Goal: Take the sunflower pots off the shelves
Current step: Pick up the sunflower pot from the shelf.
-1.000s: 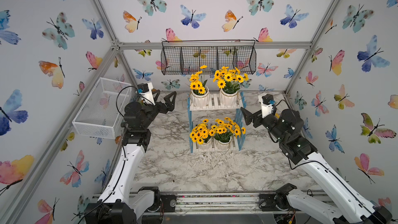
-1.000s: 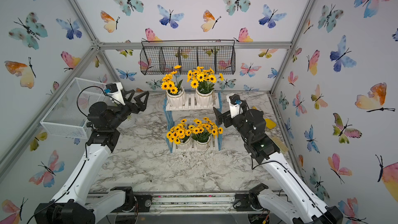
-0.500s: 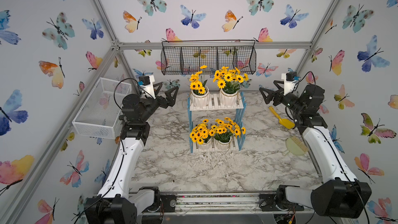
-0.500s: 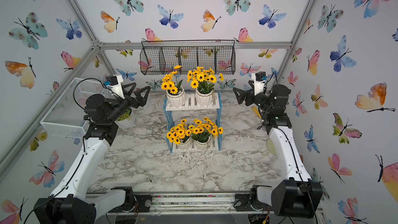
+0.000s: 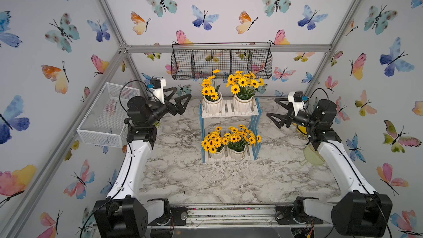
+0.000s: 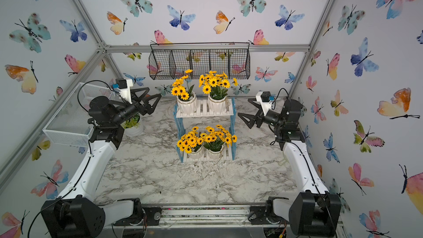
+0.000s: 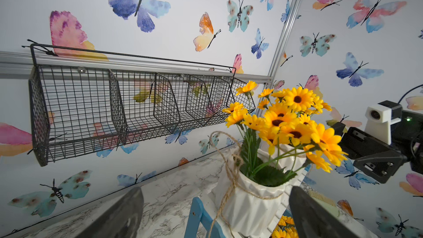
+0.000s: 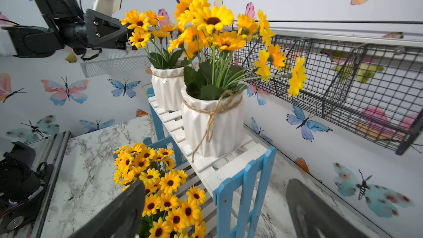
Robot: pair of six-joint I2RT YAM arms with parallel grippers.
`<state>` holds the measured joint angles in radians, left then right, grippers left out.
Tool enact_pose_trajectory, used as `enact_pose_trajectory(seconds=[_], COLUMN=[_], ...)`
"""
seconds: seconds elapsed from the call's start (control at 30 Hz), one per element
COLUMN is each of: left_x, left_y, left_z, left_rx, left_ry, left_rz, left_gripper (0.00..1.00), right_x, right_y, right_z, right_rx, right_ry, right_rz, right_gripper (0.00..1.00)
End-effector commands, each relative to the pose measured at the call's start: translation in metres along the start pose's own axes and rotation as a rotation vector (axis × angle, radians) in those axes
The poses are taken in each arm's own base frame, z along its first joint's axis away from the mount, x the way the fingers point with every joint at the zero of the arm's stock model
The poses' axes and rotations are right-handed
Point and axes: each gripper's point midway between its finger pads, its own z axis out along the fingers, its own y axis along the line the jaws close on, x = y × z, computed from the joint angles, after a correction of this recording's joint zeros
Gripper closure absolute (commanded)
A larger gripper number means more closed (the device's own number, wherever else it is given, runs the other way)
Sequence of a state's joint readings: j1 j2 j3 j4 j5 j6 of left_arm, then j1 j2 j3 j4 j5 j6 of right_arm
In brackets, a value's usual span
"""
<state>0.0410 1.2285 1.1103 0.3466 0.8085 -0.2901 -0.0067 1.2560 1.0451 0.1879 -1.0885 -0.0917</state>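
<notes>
The shelves (image 5: 229, 112) stand mid-table: white slatted boards, light blue lattice sides. Two sunflower pots sit on the top board, the left one (image 5: 212, 106) and the right one (image 5: 242, 105). Two more sit on the lower board (image 5: 216, 155) (image 5: 238, 154). My left gripper (image 5: 183, 93) hangs open just left of the top board, level with the top left pot (image 7: 249, 204), which shows ahead between its fingers. My right gripper (image 5: 271, 107) is open too, a short way right of the top board, facing the top right pot (image 8: 212, 124). Neither touches a pot.
A black wire basket (image 5: 220, 61) hangs on the back wall just above the top flowers. A white mesh basket (image 5: 107, 113) is fixed to the left wall. A white pot with green leaves (image 6: 133, 126) stands behind my left arm. A yellow item (image 5: 301, 129) and a pale green round one (image 5: 313, 156) lie under my right arm.
My right gripper has drawn back a little to the right, still level with the top board. The left gripper rose slightly toward the top left pot.
</notes>
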Motion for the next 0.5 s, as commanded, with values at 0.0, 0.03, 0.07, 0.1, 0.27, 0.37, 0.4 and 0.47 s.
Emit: enact_pose_trajectory(seconds=[0.0,0.03,0.07,0.1,0.27,0.37,0.4,0.47], left_x=[-0.011,-0.011,-0.010,-0.009,-0.007,-0.008,-0.007,-0.006], left_y=[-0.021,-0.022,-0.023,-0.025,-0.021,-0.009,-0.007,-0.007], left_z=[-0.003,-0.002,-0.001,0.000,0.004,0.005,0.006,0.006], left_rx=[0.139,0.153,0.165,0.183,0.196,0.117,0.104,0.103], left_ry=[-0.012,-0.008,-0.002,0.006,0.025,0.030,0.033,0.037], left_rz=[0.029,0.032,0.031,0.031,0.032,0.035,0.036,0.041], left_gripper=[0.02,0.02,0.02,0.02,0.02,0.02,0.02,0.02], right_x=[-0.009,-0.008,-0.007,-0.006,-0.004,-0.001,0.000,0.002], right_y=[0.006,0.004,0.003,0.003,0.008,0.008,0.007,0.005], right_z=[0.005,0.007,0.009,0.014,0.037,0.048,0.052,0.057], right_rx=[-0.086,-0.087,-0.089,-0.091,-0.125,-0.160,-0.160,-0.158], right_ry=[-0.013,-0.008,-0.002,0.003,0.032,0.035,0.038,0.041], right_rz=[-0.035,-0.030,-0.029,-0.030,-0.036,-0.014,-0.013,-0.010], right_gripper=[0.01,0.02,0.02,0.02,0.02,0.02,0.02,0.01])
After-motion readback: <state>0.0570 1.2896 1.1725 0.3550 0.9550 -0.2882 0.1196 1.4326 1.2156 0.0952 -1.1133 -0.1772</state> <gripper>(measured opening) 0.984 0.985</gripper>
